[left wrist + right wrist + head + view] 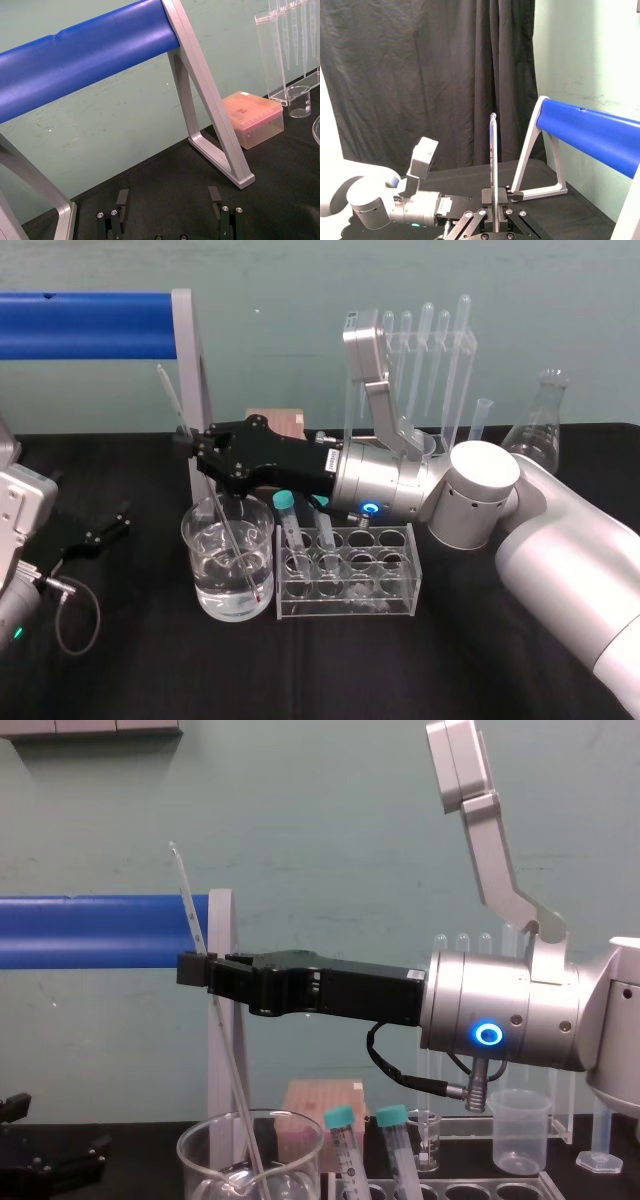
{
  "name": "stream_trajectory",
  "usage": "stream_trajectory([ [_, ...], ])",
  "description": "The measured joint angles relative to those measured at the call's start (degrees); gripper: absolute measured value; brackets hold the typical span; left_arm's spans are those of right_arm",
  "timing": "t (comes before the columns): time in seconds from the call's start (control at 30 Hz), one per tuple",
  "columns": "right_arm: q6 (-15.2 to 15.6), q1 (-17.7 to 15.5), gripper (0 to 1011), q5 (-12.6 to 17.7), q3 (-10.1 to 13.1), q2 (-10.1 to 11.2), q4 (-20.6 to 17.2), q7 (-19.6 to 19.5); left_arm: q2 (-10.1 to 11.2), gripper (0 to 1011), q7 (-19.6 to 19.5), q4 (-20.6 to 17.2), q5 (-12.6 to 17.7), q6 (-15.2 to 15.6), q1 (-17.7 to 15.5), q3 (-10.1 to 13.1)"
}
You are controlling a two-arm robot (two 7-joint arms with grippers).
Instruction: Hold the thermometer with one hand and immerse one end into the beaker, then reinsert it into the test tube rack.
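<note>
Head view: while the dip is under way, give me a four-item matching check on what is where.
Things:
1. thermometer
2. right gripper
3. left gripper
4. test tube rack

States:
A. holds teal-capped tubes, just right of the beaker
B. tilted, lower end down inside the beaker
C. open, idle low at the far left
D. shut on the thermometer, above the beaker

Pairs: 1-B, 2-D, 3-C, 4-A
</note>
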Motion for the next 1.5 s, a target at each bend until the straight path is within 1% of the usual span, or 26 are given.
stream_trajectory([
  [0.93, 0.2, -0.2, 56, 0.0, 0.0, 0.5, -0.6, -0.3, 0.0, 1008, 0.0, 0.0, 0.0, 0.0, 0.0, 0.0],
  [1.5, 0.0, 0.3, 56, 0.0, 0.0, 0.1, 0.5, 0.0, 0.0, 1008, 0.0, 0.0, 0.0, 0.0, 0.0, 0.0],
])
